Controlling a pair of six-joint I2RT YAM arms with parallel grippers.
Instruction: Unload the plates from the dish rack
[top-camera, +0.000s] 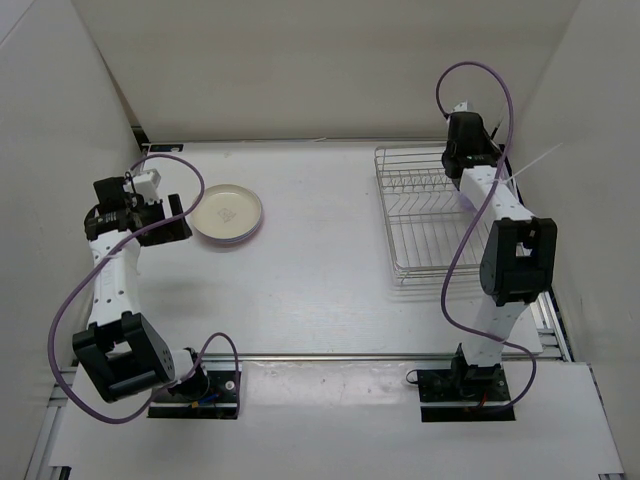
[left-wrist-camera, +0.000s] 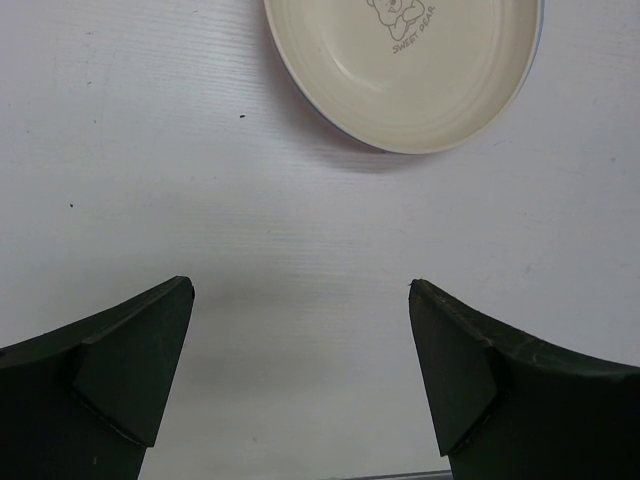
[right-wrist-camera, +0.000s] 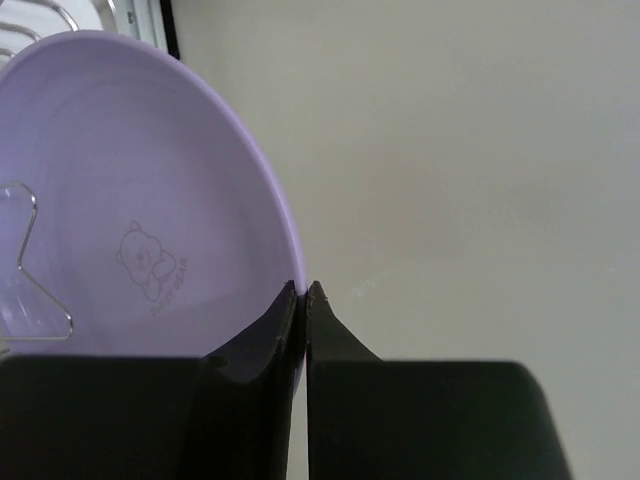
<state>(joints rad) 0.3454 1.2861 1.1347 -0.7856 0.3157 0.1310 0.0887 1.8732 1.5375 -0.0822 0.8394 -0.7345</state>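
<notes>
Right gripper (right-wrist-camera: 303, 290) pinching lavender plate (right-wrist-camera: 130, 170) rim, bear print (right-wrist-camera: 150, 270) inside | left gripper (left-wrist-camera: 300, 287) spread | cream plate (left-wrist-camera: 330, 60) flat

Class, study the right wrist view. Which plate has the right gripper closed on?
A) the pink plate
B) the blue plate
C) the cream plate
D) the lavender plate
D: the right gripper is pinched shut on the rim of the lavender plate, while the cream plate lies flat on the table ahead of the open left gripper.
</notes>
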